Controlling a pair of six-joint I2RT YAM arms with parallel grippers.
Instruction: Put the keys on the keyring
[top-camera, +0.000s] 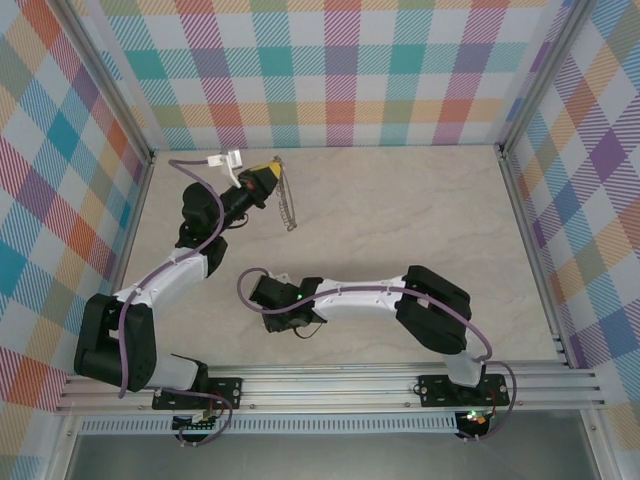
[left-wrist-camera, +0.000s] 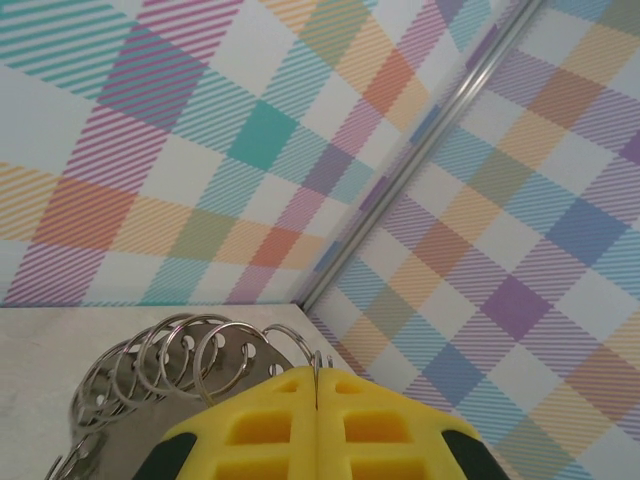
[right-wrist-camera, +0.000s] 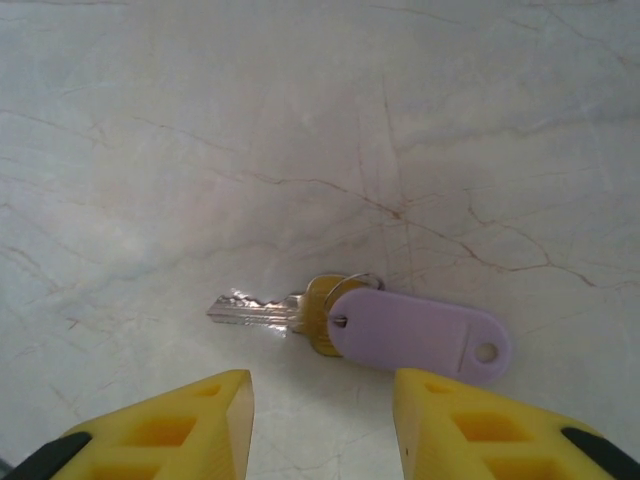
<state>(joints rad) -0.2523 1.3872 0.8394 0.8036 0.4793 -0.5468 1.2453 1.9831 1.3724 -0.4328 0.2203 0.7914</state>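
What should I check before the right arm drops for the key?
1. Left gripper shut on keyring: ok.
2. Right gripper open: ok.
3. Key head lined up with the right gripper's gap: ok.
4. Lilac tag joined to the key, both flat on table: ok.
5. Keyring's height above the table: cannot tell.
6. Key threaded on keyring: not ok, not yet done.
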